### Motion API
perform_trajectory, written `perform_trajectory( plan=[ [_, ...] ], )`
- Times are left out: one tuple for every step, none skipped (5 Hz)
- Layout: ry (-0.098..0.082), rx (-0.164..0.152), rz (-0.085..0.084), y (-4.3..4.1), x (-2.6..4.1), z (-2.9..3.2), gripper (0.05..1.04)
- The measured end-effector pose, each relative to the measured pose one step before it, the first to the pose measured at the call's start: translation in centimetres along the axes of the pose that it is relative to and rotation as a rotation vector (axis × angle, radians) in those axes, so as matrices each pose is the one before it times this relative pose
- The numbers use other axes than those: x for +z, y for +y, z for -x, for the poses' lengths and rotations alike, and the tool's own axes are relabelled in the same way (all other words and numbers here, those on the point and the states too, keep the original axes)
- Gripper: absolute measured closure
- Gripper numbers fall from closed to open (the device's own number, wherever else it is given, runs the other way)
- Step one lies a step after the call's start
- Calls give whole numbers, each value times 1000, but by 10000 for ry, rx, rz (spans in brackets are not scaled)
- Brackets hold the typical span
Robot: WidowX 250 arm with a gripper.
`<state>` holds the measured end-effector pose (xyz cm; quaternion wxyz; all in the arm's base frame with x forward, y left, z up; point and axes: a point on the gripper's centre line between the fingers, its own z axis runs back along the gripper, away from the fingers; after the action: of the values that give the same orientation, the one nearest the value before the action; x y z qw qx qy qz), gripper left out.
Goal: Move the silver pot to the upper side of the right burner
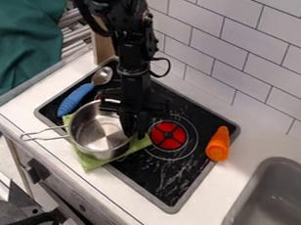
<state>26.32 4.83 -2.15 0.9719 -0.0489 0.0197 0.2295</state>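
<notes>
The black gripper [135, 125] hangs down at the right-hand rim of the silver pot [100, 131], its lower end overlapping that rim. Upright and open at the top, the pot rests over a green cloth [94, 163] on the left part of the black stove, its wire handle pointing left. Part of the pot's upper right side is hidden behind the gripper. To the right of both lies the right burner [168, 135], a red disc with a dark cross inside thin rings.
A spoon with a blue handle [75, 98] lies at the stove's upper left. An orange object [218, 145] is at the stove's right edge. The grey sink [273, 205] is at the lower right, and a tiled wall [233, 50] runs behind the counter.
</notes>
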Motion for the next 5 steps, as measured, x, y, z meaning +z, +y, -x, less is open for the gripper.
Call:
perform_trajectory(
  plan=[
    [-66,8,-62,8,17,-114,1020],
    [-275,20,-72,-172,355,296,1022],
    [-451,-40,-68,-156,1096,66,1026],
    [-279,-164,-142,-473,744,175,1029],
    [-457,-157,-91,-642,1178,-197,1029]
  ],
)
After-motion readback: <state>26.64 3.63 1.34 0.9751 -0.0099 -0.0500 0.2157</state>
